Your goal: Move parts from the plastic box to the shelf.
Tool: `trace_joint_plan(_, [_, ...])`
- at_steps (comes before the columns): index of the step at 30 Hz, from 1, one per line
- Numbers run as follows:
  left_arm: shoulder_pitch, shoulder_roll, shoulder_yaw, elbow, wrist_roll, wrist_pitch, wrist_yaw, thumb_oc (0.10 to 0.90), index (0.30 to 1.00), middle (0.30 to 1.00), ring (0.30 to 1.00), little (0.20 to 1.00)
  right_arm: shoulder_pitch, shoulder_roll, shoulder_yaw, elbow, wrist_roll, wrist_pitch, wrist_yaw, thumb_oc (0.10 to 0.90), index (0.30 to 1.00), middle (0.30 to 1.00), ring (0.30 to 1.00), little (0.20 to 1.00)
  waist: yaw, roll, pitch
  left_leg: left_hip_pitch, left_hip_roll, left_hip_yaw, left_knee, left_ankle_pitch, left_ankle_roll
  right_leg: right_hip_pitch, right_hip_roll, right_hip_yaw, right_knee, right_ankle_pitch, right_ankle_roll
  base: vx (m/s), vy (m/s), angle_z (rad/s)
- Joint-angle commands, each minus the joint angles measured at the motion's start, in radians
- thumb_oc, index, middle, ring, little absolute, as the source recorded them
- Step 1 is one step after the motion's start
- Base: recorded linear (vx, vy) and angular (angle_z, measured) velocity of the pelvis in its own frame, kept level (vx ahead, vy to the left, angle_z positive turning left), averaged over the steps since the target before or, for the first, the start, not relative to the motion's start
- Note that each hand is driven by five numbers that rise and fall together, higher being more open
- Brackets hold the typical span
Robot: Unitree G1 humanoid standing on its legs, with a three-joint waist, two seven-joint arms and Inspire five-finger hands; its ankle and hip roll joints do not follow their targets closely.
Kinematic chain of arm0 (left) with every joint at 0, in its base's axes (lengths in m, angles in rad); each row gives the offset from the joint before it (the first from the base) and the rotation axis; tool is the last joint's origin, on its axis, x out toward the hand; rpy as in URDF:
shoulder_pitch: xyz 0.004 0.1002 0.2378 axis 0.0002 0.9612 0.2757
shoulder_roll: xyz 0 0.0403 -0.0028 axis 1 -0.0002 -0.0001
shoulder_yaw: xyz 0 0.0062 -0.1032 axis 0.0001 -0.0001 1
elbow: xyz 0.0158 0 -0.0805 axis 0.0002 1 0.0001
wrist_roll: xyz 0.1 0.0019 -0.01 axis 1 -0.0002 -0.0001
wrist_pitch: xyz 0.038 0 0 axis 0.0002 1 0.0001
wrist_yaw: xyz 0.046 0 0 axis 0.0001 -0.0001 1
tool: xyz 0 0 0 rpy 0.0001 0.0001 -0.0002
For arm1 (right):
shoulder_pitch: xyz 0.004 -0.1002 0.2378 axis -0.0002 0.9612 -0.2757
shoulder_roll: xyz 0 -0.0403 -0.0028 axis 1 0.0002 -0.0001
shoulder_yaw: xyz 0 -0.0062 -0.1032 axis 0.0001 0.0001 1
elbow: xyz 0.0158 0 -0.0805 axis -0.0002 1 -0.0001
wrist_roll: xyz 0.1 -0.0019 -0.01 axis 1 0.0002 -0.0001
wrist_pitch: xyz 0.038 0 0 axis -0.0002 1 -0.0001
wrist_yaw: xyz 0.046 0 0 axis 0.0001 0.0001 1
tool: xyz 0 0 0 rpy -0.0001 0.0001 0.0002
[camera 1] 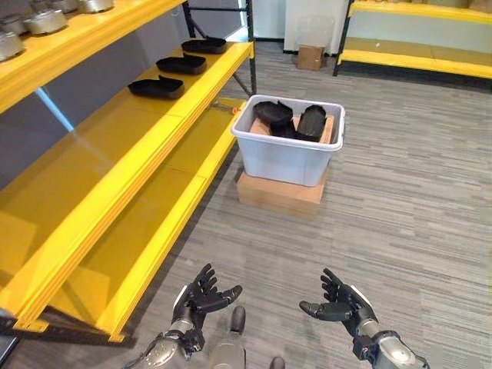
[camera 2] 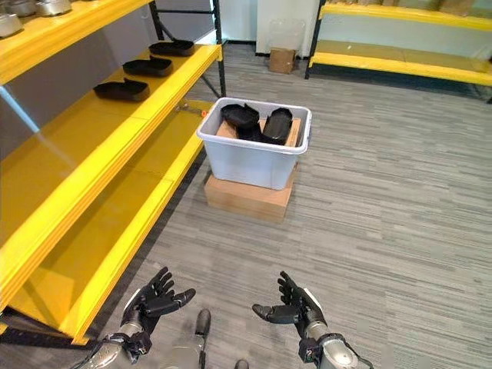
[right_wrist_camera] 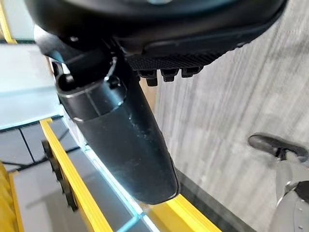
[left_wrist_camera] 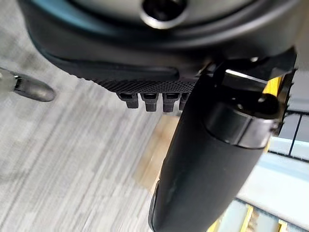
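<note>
Well ahead of both hands, across a stretch of grey striped floor, sits the white rectangular plastic box [camera 1: 288, 146] on a flat brown cardboard carton [camera 1: 278, 194], and everything else is best placed against it. Inside the box lie the black moulded parts [camera 1: 290, 121], heaped together toward its far side, their long axes running roughly away from the robot. Just to the left of the box runs the long yellow metal shelf [camera 1: 165, 134]; on its middle level, beyond the box's near edge, three more black moulded parts [camera 1: 156, 87] already lie in a row, one behind the other. The left hand [camera 1: 198, 297] and the right hand [camera 1: 338, 303] hover low and near the robot, well apart from the box, palms turned toward each other. Both have their fingers spread and relaxed and hold nothing; each wrist view shows its straight thumb over the floor. The box lies almost midway between the two hands, slightly closer to the line of the right one, so neither arm has a clear advantage. Judging from this, the coming move calls for a reach straight forward and down into the box, then a swing left toward the shelf, which would favour the left hand for placing.
</note>
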Motion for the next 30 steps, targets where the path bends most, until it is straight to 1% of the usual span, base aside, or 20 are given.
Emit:
trace_joint_plan(1, [-0.079,0.023,0.049,-0.116,-0.026,-0.098,-0.011,0.9,1.0,1.0,1.0,1.0,-0.011,0.004,-0.03,-0.131,-0.021,-0.075,0.031,0.9,1.0,1.0,1.0,1.0,0.028,0.01,-0.064,-0.028,0.017,0.008,0.067,-0.039,0.012,0.041,-0.296,-0.042,0.105,-0.072,0.151,0.23,0.136,-0.06])
trace_joint_plan(4, [-0.087,0.033,0.047,-0.117,-0.033,-0.096,-0.011,0.9,1.0,1.0,1.0,1.0,-0.023,0.015,-0.019,-0.126,-0.027,-0.071,0.035,0.9,1.0,1.0,1.0,1.0,0.038,-0.007,-0.076,-0.027,-0.01,0.011,0.108,-0.088,0.034,0.028,-0.336,-0.03,0.14,-0.044,0.173,0.27,0.183,-0.19])
trace_joint_plan(6, [-0.105,0.045,0.035,-0.133,-0.038,-0.094,-0.007,0.9,1.0,1.0,1.0,1.0,-0.043,0.023,-0.002,-0.137,-0.031,-0.077,0.037,0.9,1.0,1.0,1.0,1.0,0.042,-0.021,-0.075,-0.014,-0.072,-0.004,0.156,-0.153,0.081,-0.018,-0.382,0.0,0.277,0.046,0.193,0.34,0.314,-0.13])
trace_joint_plan(7, [-0.108,0.052,0.029,-0.132,-0.032,-0.096,-0.007,0.9,1.0,1.0,1.0,1.0,-0.044,0.033,0.002,-0.139,-0.028,-0.076,0.037,0.9,1.0,1.0,1.0,1.0,0.035,-0.02,-0.075,0.008,-0.107,-0.013,0.165,-0.182,0.113,-0.074,-0.401,0.024,0.417,0.149,0.195,0.24,0.249,0.06])
trace_joint_plan(8, [-0.108,0.051,0.029,-0.132,-0.032,-0.096,-0.007,0.9,1.0,1.0,1.0,1.0,-0.044,0.033,0.002,-0.139,-0.028,-0.076,0.037,0.9,1.0,1.0,1.0,1.0,0.036,-0.019,-0.078,0.006,-0.106,-0.013,0.162,-0.179,0.113,-0.077,-0.4,0.024,0.415,0.152,0.195,0.24,0.276,0.3])
trace_joint_plan(9, [-0.107,0.055,0.025,-0.133,-0.023,-0.095,-0.003,0.9,1.0,1.0,1.0,1.0,-0.044,0.037,0.009,-0.141,-0.03,-0.077,0.04,0.9,1.0,1.0,1.0,1.0,0.026,-0.013,-0.073,0.028,-0.131,-0.023,0.162,-0.194,0.132,-0.11,-0.406,0.047,0.513,0.216,0.192,0.1,0.116,0.21])
trace_joint_plan(10, [-0.107,0.054,0.026,-0.133,-0.023,-0.095,-0.003,0.9,1.0,1.0,1.0,1.0,-0.044,0.036,0.009,-0.141,-0.03,-0.077,0.04,0.9,1.0,1.0,1.0,1.0,0.027,-0.013,-0.075,0.026,-0.13,-0.024,0.16,-0.191,0.132,-0.113,-0.405,0.048,0.512,0.218,0.192,0.26,0.307,0.34])
trace_joint_plan(11, [-0.105,0.063,0.026,-0.138,-0.02,-0.091,0.005,0.9,1.0,1.0,1.0,1.0,-0.045,0.034,0.019,-0.146,-0.036,-0.076,0.04,0.9,1.0,1.0,1.0,1.0,0.009,0.019,-0.053,0.077,-0.144,-0.04,0.145,-0.203,0.162,-0.186,-0.413,0.055,0.668,0.26,0.175,0.25,0.26,0.27])
trace_joint_plan(13, [-0.099,0.073,0.032,-0.139,-0.007,-0.084,0.001,0.9,1.0,1.0,1.0,1.0,-0.034,0.034,0.023,-0.146,-0.039,-0.074,0.046,0.9,1.0,1.0,1.0,1.0,-0.009,0.036,-0.035,0.127,-0.145,-0.053,0.131,-0.223,0.176,-0.26,-0.388,0.056,0.751,0.204,0.157,0.32,0.217,0.42])
trace_joint_plan(14, [-0.101,0.074,0.029,-0.136,-0.003,-0.082,0.0,0.9,1.0,1.0,1.0,1.0,-0.03,0.032,0.022,-0.147,-0.034,-0.072,0.045,0.9,1.0,1.0,1.0,1.0,-0.023,0.043,-0.032,0.145,-0.142,-0.068,0.125,-0.226,0.176,-0.305,-0.347,0.066,0.751,0.162,0.147,0.29,0.079,0.24])
trace_joint_plan(15, [-0.102,0.073,0.03,-0.131,-0.003,-0.083,0.002,0.9,1.0,1.0,1.0,1.0,-0.028,0.03,0.021,-0.148,-0.022,-0.072,0.048,0.9,1.0,1.0,1.0,1.0,-0.039,0.05,-0.022,0.172,-0.134,-0.077,0.12,-0.231,0.173,-0.366,-0.307,0.056,0.73,0.085,0.128,0.29,0.031,0.23])
trace_joint_plan(17, [-0.099,0.072,0.036,-0.131,-0.013,-0.083,0.001,0.9,1.0,1.0,1.0,1.0,-0.028,0.024,0.017,-0.149,-0.007,-0.073,0.049,0.9,1.0,1.0,1.0,1.0,-0.04,0.046,-0.017,0.215,-0.133,-0.071,0.103,-0.255,0.166,-0.39,-0.32,-0.02,0.603,0.055,0.12,0.29,-0.01,0.31])
trace_joint_plan(19, [-0.089,0.067,0.039,-0.124,-0.022,-0.082,-0.003,0.9,1.0,1.0,1.0,1.0,-0.029,0.017,0.013,-0.144,-0.006,-0.072,0.047,0.9,1.0,1.0,1.0,1.0,-0.054,0.045,-0.002,0.269,-0.127,-0.083,0.087,-0.285,0.152,-0.413,-0.297,-0.034,0.45,0.063,0.134,0.26,-0.072,0.08])
trace_joint_plan(20, [-0.089,0.067,0.039,-0.124,-0.022,-0.082,-0.003,0.9,1.0,1.0,1.0,1.0,-0.029,0.017,0.013,-0.144,-0.006,-0.072,0.046,0.9,1.0,1.0,1.0,1.0,-0.055,0.047,-0.003,0.268,-0.125,-0.084,0.085,-0.282,0.152,-0.411,-0.295,-0.036,0.442,0.068,0.133,0.27,-0.102,-0.02])
trace_joint_plan(21, [-0.085,0.062,0.041,-0.115,-0.024,-0.082,-0.002,0.9,1.0,1.0,1.0,1.0,-0.028,0.016,0.011,-0.142,-0.004,-0.07,0.042,0.9,1.0,1.0,1.0,1.0,-0.063,0.04,0.0,0.294,-0.124,-0.097,0.085,-0.293,0.143,-0.422,-0.276,-0.014,0.372,0.081,0.146,0.42,-0.159,0.04])
trace_joint_plan(22, [-0.086,0.055,0.038,-0.105,-0.018,-0.086,-0.004,0.9,1.0,1.0,1.0,1.0,-0.028,0.014,0.013,-0.14,-0.003,-0.067,0.037,0.9,1.0,1.0,1.0,1.0,-0.087,0.03,0.004,0.332,-0.122,-0.126,0.076,-0.308,0.127,-0.436,-0.235,0.066,0.191,0.134,0.174,0.53,-0.201,0.09])
trace_joint_plan(23, [-0.084,0.056,0.039,-0.109,-0.016,-0.089,-0.008,0.9,1.0,1.0,1.0,1.0,-0.024,0.013,0.011,-0.148,-0.007,-0.065,0.039,0.9,1.0,1.0,1.0,1.0,-0.093,0.023,0.002,0.343,-0.126,-0.138,0.072,-0.306,0.121,-0.44,-0.239,0.089,0.15,0.157,0.186,0.52,-0.2,0.32])
trace_joint_plan(24, [-0.082,0.054,0.036,-0.111,-0.013,-0.092,-0.011,0.9,1.0,1.0,1.0,1.0,-0.021,0.006,0.008,-0.158,-0.013,-0.064,0.046,0.9,1.0,1.0,1.0,1.0,-0.097,0.018,0.002,0.36,-0.124,-0.15,0.075,-0.314,0.115,-0.434,-0.23,0.113,0.125,0.175,0.191,0.45,-0.205,0.53])
trace_joint_plan(25, [-0.07,0.047,0.033,-0.114,-0.011,-0.092,-0.031,0.9,1.0,1.0,1.0,1.0,-0.005,0.006,0.004,-0.151,-0.007,-0.062,0.052,0.9,1.0,1.0,1.0,1.0,-0.095,0.001,-0.022,0.376,-0.118,-0.156,0.081,-0.327,0.107,-0.386,-0.223,0.126,0.087,0.188,0.174,0.34,-0.164,0.51])
trace_joint_plan(30, [-0.072,0.032,0.023,-0.105,-0.016,-0.096,-0.03,0.9,1.0,1.0,1.0,1.0,-0.001,-0.01,-0.01,-0.142,0.018,-0.068,0.048,0.9,1.0,1.0,1.0,1.0,-0.102,0.007,-0.045,0.374,-0.088,-0.169,0.124,-0.307,0.082,-0.36,-0.198,0.1,0.103,0.187,0.151,0.25,-0.134,0.58])
